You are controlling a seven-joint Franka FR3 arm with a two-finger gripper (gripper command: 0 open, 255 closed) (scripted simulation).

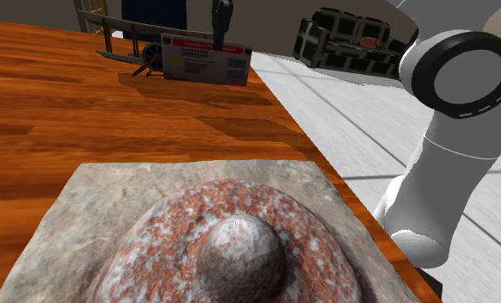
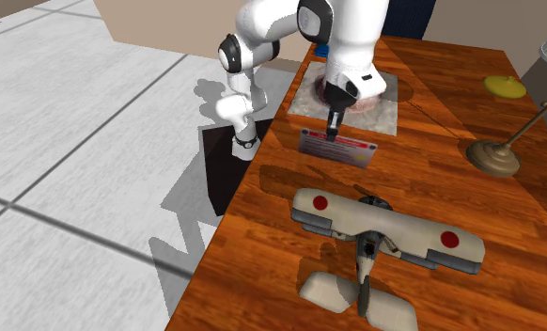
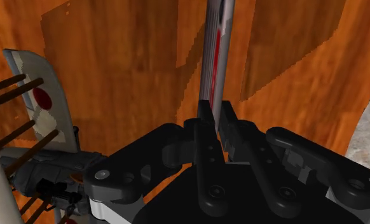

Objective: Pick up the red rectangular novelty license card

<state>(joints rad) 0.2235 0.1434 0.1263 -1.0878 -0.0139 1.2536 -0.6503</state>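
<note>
Ok so the gripper (image 3: 215, 116) has both fingers pinched on the top edge of the red license card (image 1: 201, 58). The card is held upright a little above the wooden table (image 1: 51, 112), directly under the hand, with its long axis crossways to the squeeze. I count one card and one toy biplane (image 2: 380, 240) nearby.

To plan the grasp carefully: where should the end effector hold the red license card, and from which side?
Grip the top long edge of the license card, coming from above: it stands upright and thin, leaving both flat faces free to pinch. The end effector clasps it that way.
</note>
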